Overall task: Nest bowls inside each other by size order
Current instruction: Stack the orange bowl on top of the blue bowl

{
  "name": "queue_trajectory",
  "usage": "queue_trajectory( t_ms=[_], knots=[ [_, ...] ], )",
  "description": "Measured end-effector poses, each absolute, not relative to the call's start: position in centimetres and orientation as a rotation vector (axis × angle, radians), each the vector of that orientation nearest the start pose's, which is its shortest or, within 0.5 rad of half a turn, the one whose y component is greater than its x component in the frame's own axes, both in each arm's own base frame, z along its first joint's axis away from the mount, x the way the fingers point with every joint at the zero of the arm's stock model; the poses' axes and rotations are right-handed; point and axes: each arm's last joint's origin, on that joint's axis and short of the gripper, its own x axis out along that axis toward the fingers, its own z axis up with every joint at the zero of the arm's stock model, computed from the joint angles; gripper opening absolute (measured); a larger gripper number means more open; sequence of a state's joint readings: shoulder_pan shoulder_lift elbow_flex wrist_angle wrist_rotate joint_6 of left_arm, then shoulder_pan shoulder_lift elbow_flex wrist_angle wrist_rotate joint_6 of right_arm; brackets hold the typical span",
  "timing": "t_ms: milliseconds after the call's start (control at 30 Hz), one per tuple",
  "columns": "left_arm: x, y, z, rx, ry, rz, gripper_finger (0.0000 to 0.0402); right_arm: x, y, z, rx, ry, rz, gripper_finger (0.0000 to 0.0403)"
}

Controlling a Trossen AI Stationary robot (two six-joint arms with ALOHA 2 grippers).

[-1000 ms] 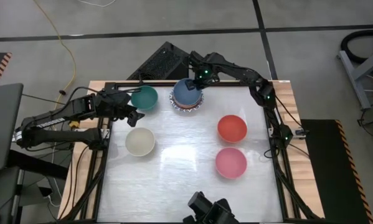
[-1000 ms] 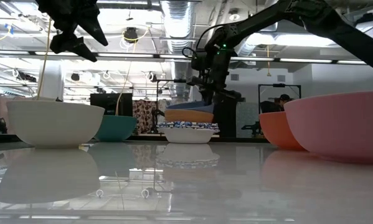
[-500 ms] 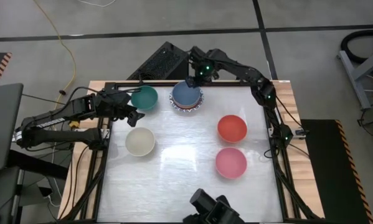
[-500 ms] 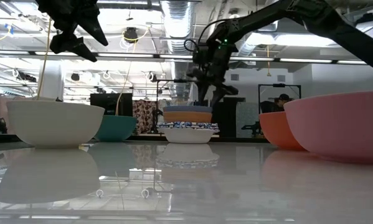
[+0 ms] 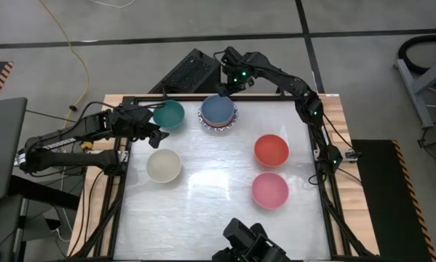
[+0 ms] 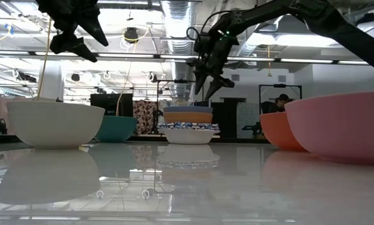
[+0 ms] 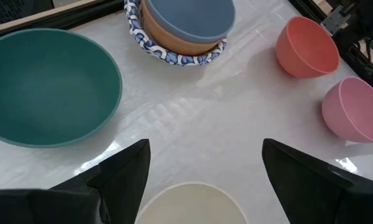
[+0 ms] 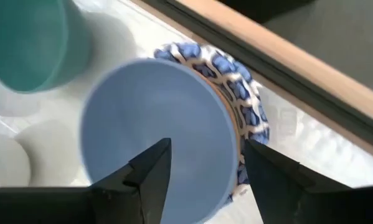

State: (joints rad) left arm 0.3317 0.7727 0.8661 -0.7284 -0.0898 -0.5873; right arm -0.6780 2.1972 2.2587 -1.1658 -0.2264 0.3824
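At the table's far middle stands a stack: a blue bowl (image 5: pixel 218 110) sits in an orange bowl (image 6: pixel 188 117), which sits in a white bowl with a blue patterned rim (image 6: pixel 188 132). My right gripper (image 6: pixel 208 81) hangs open just above the stack's far side (image 8: pixel 155 124), touching nothing. A teal bowl (image 5: pixel 168 114) and a cream bowl (image 5: pixel 163 165) rest on the table's left part. My left gripper (image 5: pixel 156 122) hovers open above and between them, empty.
A red bowl (image 5: pixel 271 150) and a pink bowl (image 5: pixel 269 190) stand on the table's right part, apart from each other. The table's middle and near part (image 5: pixel 210 211) hold no bowls. Another device (image 5: pixel 247 247) shows at the near edge.
My right gripper has opened and let go of the blue bowl, which was tilted over the stack and now sits level in the orange bowl. The gripper has then risen and drawn a little toward the far edge.
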Motion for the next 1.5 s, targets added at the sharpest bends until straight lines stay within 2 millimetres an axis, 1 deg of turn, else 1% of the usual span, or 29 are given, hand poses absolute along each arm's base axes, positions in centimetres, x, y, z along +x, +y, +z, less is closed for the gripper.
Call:
queue_trajectory(
  t_ms=[133, 233, 433, 533, 667, 733, 800, 933, 1000, 1067, 1133, 1200, 1267, 1367, 1433, 1500],
  knots=[
    [13.8, 5.0, 31.3, -0.636, 0.498, 0.585, 0.0297, 35.8, -28.1, 31.9, 0.800, 0.899, -0.561, 0.0217],
    [13.8, 5.0, 31.3, -0.636, 0.498, 0.585, 0.0297, 35.8, -27.8, 32.0, 0.788, 0.906, -0.528, 0.0205],
    [13.8, 5.1, 31.3, -0.639, 0.493, 0.599, 0.0297, 36.7, -27.2, 30.1, 0.768, 0.950, -0.504, 0.0175],
    [13.8, 5.1, 31.3, -0.642, 0.492, 0.601, 0.0297, 36.7, -26.8, 29.8, 0.758, 0.997, -0.486, 0.0165],
    [13.8, 5.1, 31.3, -0.642, 0.492, 0.599, 0.0297, 35.6, -25.7, 31.2, 0.736, 1.073, -0.458, 0.0159],
    [13.8, 5.0, 31.3, -0.647, 0.495, 0.587, 0.0297, 34.7, -24.6, 32.5, 0.716, 1.105, -0.442, 0.0158],
    [13.8, 5.0, 31.3, -0.652, 0.498, 0.573, 0.0297, 33.7, -23.0, 34.0, 0.679, 1.151, -0.438, 0.0157],
    [13.9, 4.9, 31.3, -0.662, 0.504, 0.548, 0.0297, 31.5, -19.2, 37.8, 0.583, 1.188, -0.463, 0.0157],
    [13.9, 4.9, 31.3, -0.662, 0.504, 0.548, 0.0297, 30.4, -17.2, 39.9, 0.537, 1.152, -0.471, 0.0157],
    [13.9, 4.9, 31.3, -0.662, 0.502, 0.547, 0.0297, 28.9, -15.1, 42.0, 0.502, 1.096, -0.462, 0.0157],
    [13.9, 4.9, 31.3, -0.662, 0.502, 0.547, 0.0297, 27.4, -12.7, 43.7, 0.457, 1.055, -0.447, 0.0157],
    [13.9, 4.9, 31.3, -0.665, 0.501, 0.547, 0.0297, 25.6, -10.5, 44.9, 0.433, 1.023, -0.465, 0.0157],
    [13.9, 4.9, 31.3, -0.673, 0.497, 0.549, 0.0297, 24.1, -8.5, 45.4, 0.436, 1.002, -0.505, 0.0157],
    [13.9, 4.9, 31.4, -0.685, 0.496, 0.540, 0.0297, 21.8, -5.8, 45.1, 0.479, 0.987, -0.561, 0.0157],
    [13.9, 4.8, 31.4, -0.700, 0.498, 0.522, 0.0297, 20.2, -4.1, 44.3, 0.539, 0.988, -0.584, 0.0159],
    [13.9, 4.8, 31.4, -0.712, 0.501, 0.508, 0.0297, 18.9, -2.5, 43.0, 0.591, 1.013, -0.596, 0.0163]
  ],
)
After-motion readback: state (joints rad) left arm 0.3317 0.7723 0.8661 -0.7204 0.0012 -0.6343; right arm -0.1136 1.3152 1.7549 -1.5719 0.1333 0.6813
